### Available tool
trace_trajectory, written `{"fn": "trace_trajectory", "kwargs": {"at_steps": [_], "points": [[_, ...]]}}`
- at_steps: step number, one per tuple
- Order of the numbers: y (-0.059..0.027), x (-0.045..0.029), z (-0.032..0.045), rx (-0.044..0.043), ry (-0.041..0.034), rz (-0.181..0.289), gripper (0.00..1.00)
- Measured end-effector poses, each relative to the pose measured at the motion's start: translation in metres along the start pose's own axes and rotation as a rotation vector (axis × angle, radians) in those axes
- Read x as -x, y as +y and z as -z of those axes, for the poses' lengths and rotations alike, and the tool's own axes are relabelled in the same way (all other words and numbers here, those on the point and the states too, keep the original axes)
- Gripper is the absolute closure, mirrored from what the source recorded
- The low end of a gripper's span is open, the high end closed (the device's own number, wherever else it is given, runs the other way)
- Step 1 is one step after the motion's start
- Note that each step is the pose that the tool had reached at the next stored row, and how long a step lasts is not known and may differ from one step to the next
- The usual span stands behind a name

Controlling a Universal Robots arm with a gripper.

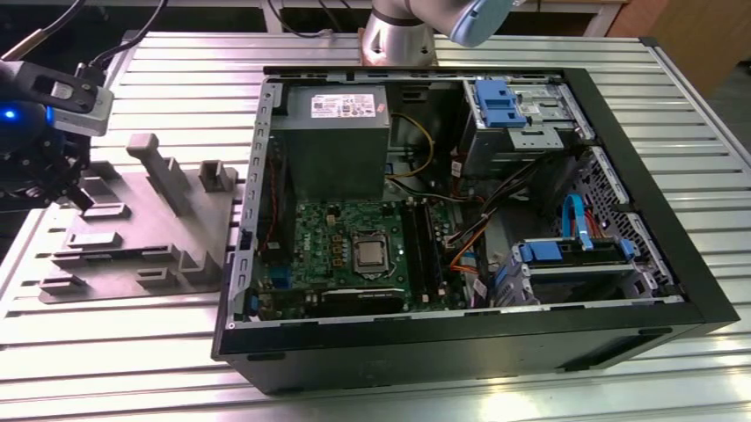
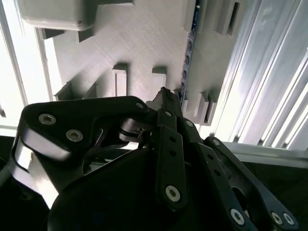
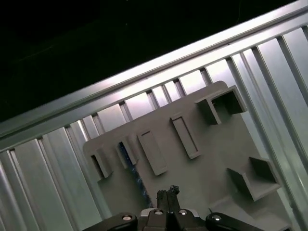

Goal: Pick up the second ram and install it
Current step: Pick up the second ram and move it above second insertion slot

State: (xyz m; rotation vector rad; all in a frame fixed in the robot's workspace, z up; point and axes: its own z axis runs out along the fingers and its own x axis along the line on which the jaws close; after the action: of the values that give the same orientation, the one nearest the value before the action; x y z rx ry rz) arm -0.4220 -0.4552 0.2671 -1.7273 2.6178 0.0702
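Okay, gripper (image 1: 77,195) (image 3: 168,191): hanging over the grey fixture tray (image 1: 147,242), near its edge on the exterior view's left. Fingertips look pinched together in both wrist views.
second ram (image 3: 136,174) (image 2: 188,53): blue-green strip standing on edge in a slot of the tray, between the raised blocks.
gripper vs ram: fingertips sit just beside the strip's near end, can't tell if they touch it.
PC case (image 1: 470,347): open, just beside the tray on the exterior view's right, with the motherboard (image 1: 340,237) showing inside.
table (image 1: 118,352): ribbed metal, under the tray.
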Motion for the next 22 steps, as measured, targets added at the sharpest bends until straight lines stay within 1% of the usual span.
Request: {"fn": "trace_trajectory", "kwargs": {"at_steps": [19, 20, 22], "points": [[-0.0002, -0.0001, -0.0042, 0.0098, 0.0122, 0.345, 0.90], [-0.0002, -0.0001, -0.0044, 0.0101, 0.0132, 0.354, 0.90], [-0.0001, -0.0002, -0.0044, 0.0104, 0.0140, 0.355, 0.90]]}}
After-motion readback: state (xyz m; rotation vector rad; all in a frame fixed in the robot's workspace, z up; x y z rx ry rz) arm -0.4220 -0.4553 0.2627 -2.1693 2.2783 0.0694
